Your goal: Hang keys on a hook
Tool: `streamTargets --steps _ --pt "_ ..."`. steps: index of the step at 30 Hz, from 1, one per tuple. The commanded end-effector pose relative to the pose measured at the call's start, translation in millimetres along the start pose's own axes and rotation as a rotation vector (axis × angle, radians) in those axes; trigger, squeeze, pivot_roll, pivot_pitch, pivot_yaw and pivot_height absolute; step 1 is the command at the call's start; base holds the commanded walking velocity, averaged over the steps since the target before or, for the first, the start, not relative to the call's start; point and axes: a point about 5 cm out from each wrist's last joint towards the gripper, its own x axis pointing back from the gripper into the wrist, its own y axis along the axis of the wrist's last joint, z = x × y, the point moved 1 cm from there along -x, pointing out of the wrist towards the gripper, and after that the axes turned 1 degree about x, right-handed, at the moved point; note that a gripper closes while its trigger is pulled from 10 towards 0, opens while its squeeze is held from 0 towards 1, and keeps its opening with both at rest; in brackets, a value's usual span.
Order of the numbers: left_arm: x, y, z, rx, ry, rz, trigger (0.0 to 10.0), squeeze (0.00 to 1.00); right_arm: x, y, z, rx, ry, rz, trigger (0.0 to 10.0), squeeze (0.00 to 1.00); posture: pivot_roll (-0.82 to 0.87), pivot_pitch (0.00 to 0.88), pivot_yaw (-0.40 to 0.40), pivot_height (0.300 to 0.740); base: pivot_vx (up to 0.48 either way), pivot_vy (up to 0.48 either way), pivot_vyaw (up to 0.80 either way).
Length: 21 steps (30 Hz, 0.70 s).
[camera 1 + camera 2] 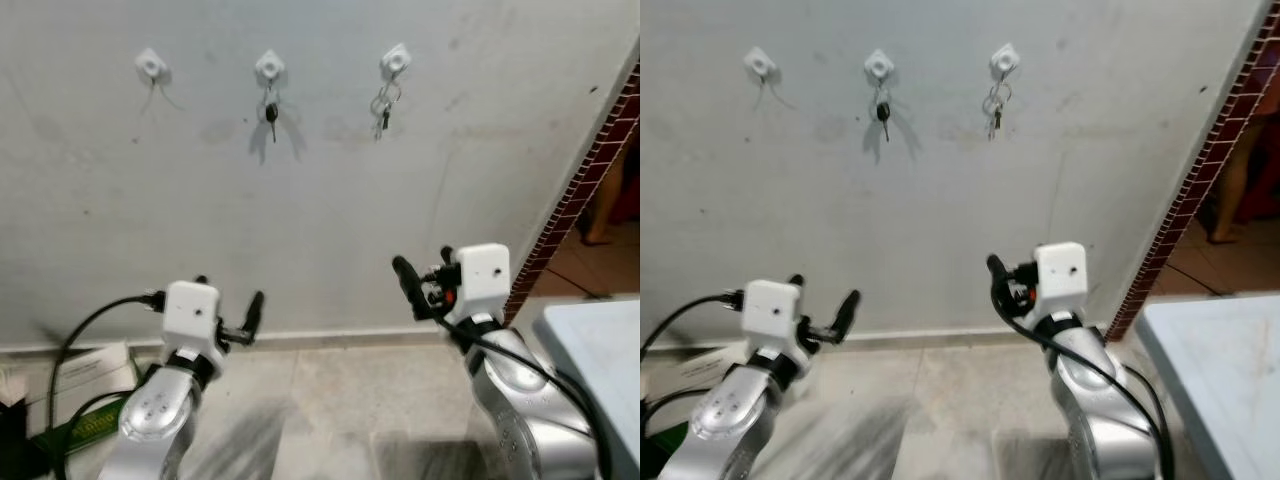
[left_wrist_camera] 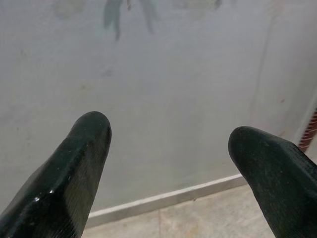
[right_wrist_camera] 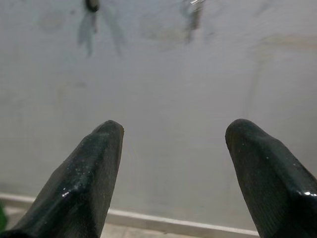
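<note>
The wall (image 1: pixel 320 200) was rough grey plaster, smudged and faintly stained, and three small white hooks stood in a row high on it. The left hook (image 1: pixel 150 66) was empty; the middle hook (image 1: pixel 268 68) held a single dark-headed key (image 1: pixel 271 116) hanging straight down, its long axis vertical; the right hook (image 1: pixel 395 62) bore a bunch of keys (image 1: pixel 384 106) on silvery rings, also hanging plumb. Both silver arms were raised in front of the robot, well below the hooks, forearms angled up toward the wall. The left gripper (image 2: pixel 171 144) had its glossy black fingers spread wide with nothing between them, and the right gripper (image 3: pixel 173 139) was likewise splayed and empty. A brown tiled edge (image 1: pixel 580 190) ran down the wall's right side, and a pale tiled floor (image 1: pixel 340 400) lay below.
</note>
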Motion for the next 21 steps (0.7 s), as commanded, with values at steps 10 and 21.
streamTargets --steps 10,21 --pt "-0.1 1.8 7.3 -0.022 0.006 -0.003 10.0 0.00 -2.6 4.5 5.7 -0.006 0.015 -0.016 10.0 0.00 0.06 0.010 0.023 0.740 -0.256 0.000 0.00" --pt "-1.3 2.3 8.1 -0.016 0.002 -0.011 10.0 0.00 -5.1 6.0 8.2 0.001 0.031 -0.023 10.0 0.00 0.06 0.000 0.023 0.740 -0.137 0.000 0.00"
